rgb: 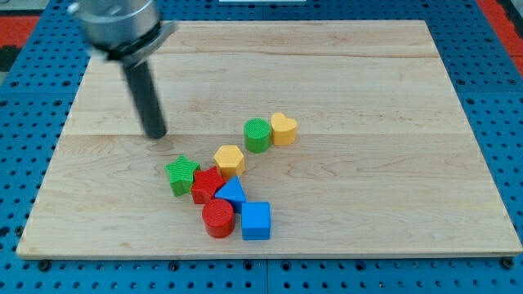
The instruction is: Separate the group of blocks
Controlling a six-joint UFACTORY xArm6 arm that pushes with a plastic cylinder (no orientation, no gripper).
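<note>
- our arm ends in a straight dark rod, so there is no gripper here to be wide, narrow or holding anything; the rod hangs from a blurred grey mount at the far left of the view.
- my tip [154, 135] rests on the tabletop [392, 98], left of centre, touching no block.
- the nearest block to the tip is the green star block [181, 175], which lies nearer to us and a little to the right, apart from the tip.
- the red star-like block [206, 184] sits just right of the green star block, touching or almost touching it.
- the yellow hexagon block [230, 158] lies just beyond and slightly right of the red star-like block, close against the cluster.
- the blue triangle block [232, 193] sits right beside the red star-like block, on its right.
- the red cylinder [218, 218] is at the near end of the group, just under the blue triangle block in the view.
- the blue cube [256, 220] stands just right of the red cylinder, touching or nearly so.
- farther off and to the right, the green cylinder [257, 134] and the yellow heart block [283, 128] sit side by side, touching, a small gap away from the yellow hexagon block.
- the pale wooden tabletop lies on a blue pegboard [24, 98] that shows on all sides.
</note>
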